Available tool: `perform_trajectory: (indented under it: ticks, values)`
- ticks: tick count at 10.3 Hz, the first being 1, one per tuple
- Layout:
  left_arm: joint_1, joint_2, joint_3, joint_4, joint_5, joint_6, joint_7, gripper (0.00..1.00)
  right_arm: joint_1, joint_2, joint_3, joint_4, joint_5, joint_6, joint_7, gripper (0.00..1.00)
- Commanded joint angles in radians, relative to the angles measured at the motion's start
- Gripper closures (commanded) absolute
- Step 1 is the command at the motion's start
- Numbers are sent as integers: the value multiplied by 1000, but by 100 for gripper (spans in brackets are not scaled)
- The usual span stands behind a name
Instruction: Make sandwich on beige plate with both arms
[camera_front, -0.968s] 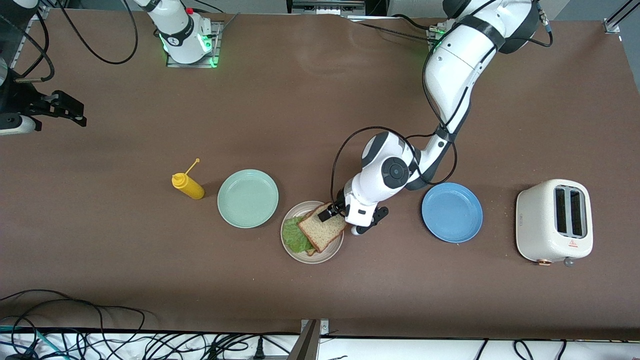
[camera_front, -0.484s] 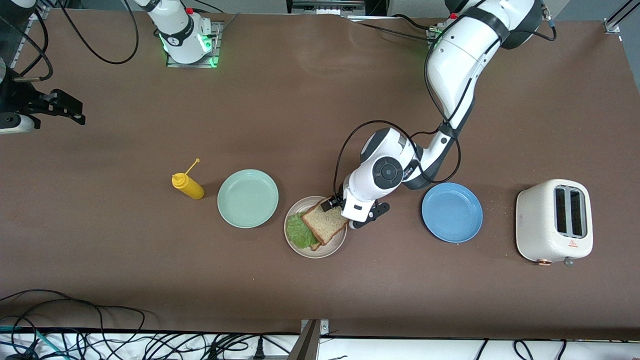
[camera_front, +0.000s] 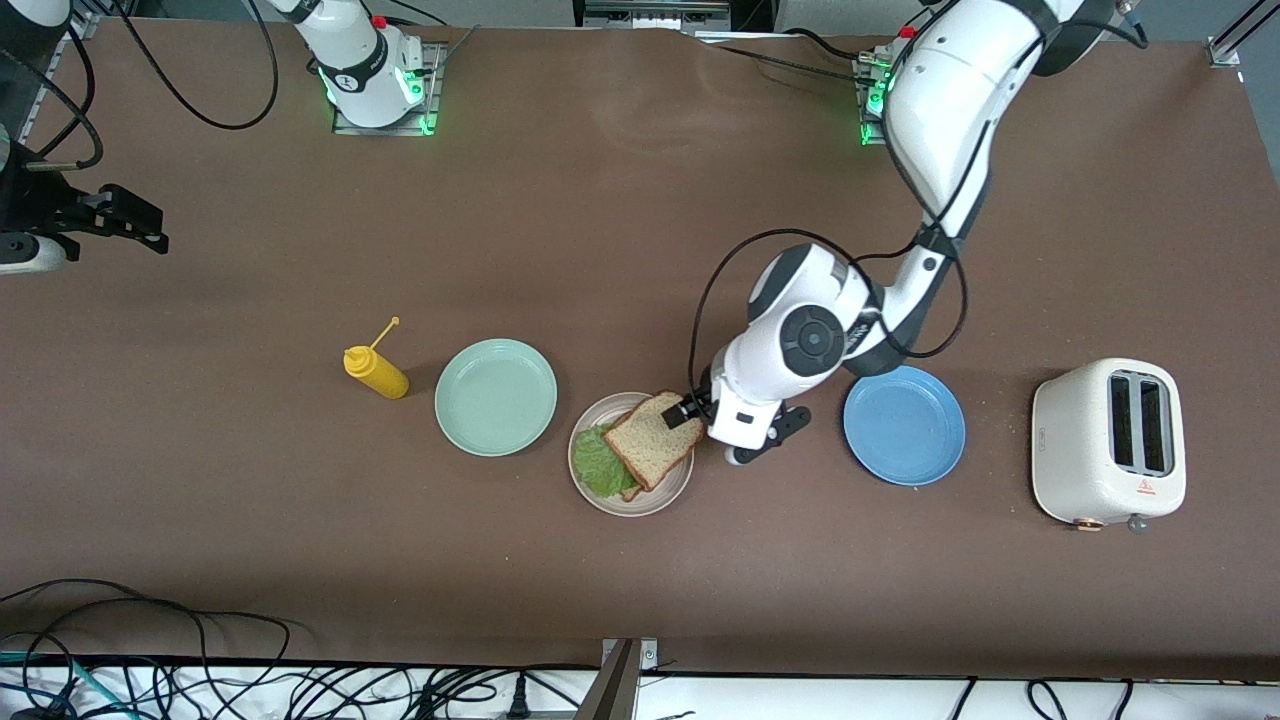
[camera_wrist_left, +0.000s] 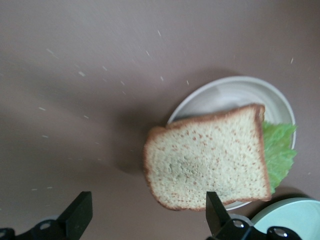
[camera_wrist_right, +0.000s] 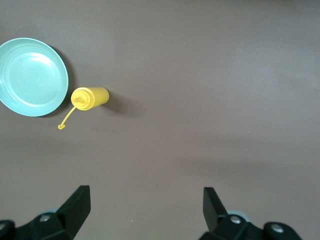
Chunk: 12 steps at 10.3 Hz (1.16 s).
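The beige plate (camera_front: 600, 496) sits between the mint-green and blue plates. On it lies the sandwich: a top bread slice (camera_front: 648, 440) over a green lettuce leaf (camera_front: 596, 464), with a corner of the lower slice (camera_front: 630, 492) peeking out. The top slice is skewed and overhangs the rim toward the left arm's end. My left gripper (camera_front: 700, 415) is open and empty, raised well above that overhanging corner. In the left wrist view the gripper (camera_wrist_left: 147, 214) is spread wide just off the slice (camera_wrist_left: 207, 157), plate (camera_wrist_left: 225, 95) and lettuce (camera_wrist_left: 277, 150). My right gripper (camera_front: 135, 222) waits open at the right arm's end.
A mint-green plate (camera_front: 495, 396) and a yellow squeeze bottle (camera_front: 376, 370) lie toward the right arm's end; both show in the right wrist view, plate (camera_wrist_right: 31, 76) and bottle (camera_wrist_right: 90, 97). A blue plate (camera_front: 904, 424) and a white toaster (camera_front: 1108, 442) stand toward the left arm's end.
My left gripper has drawn back off the top slice toward the blue plate, leaving the slice on the lettuce. The beige plate shifted slightly. The right arm barely moved.
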Motion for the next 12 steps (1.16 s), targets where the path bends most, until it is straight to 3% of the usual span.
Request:
perform_trajectory:
  ticks: [1,7,12]
  values:
    - [60,-95,-1,-18,36,-85,12,0,-18,25,8,20,-16,12,6,0]
    - [229,-288,2,-15,153,-355,408,0,-14,34,9,35,-17,12,-3,0]
    - [404,-400,2,-25,172,-475,814,0,-7,68,14,77,-16,17,2,0]
